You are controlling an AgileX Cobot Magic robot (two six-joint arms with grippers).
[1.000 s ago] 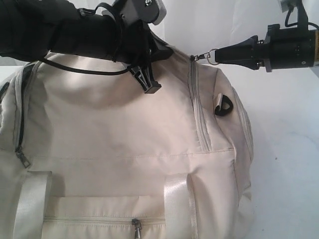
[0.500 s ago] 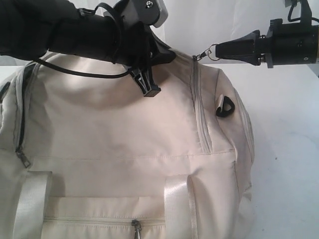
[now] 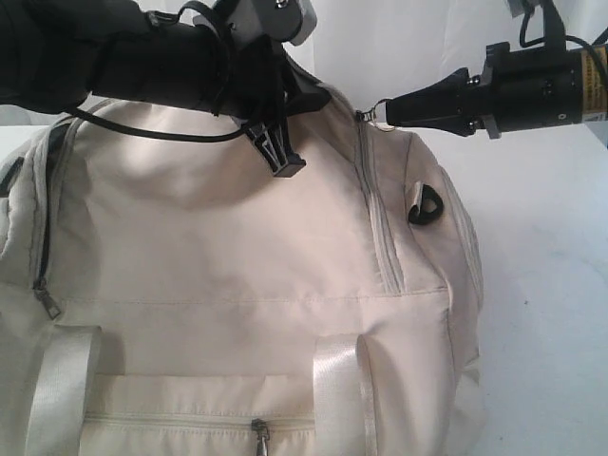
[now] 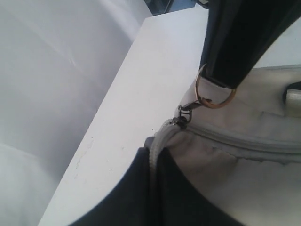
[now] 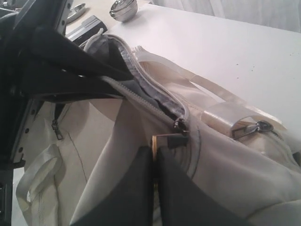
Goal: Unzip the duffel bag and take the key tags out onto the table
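left tool [image 4: 154, 157]: pinches duffel bag [image 3: 237, 266] | right tool [image 3: 397, 111]: level, grips zipper ring [image 4: 214, 106]

a cream duffel bag [image 3: 237, 285] covers much of the white table [image 3: 551, 285]. the right gripper [image 3: 404, 106], fingers pinched together, holds the metal ring [image 3: 383, 114] of the zipper pull at the bag's top (a black d-ring [image 3: 427, 204] sits lower down the bag's side). the left gripper [image 3: 318, 98] meets the top edge beside the zipper [image 3: 375, 209].
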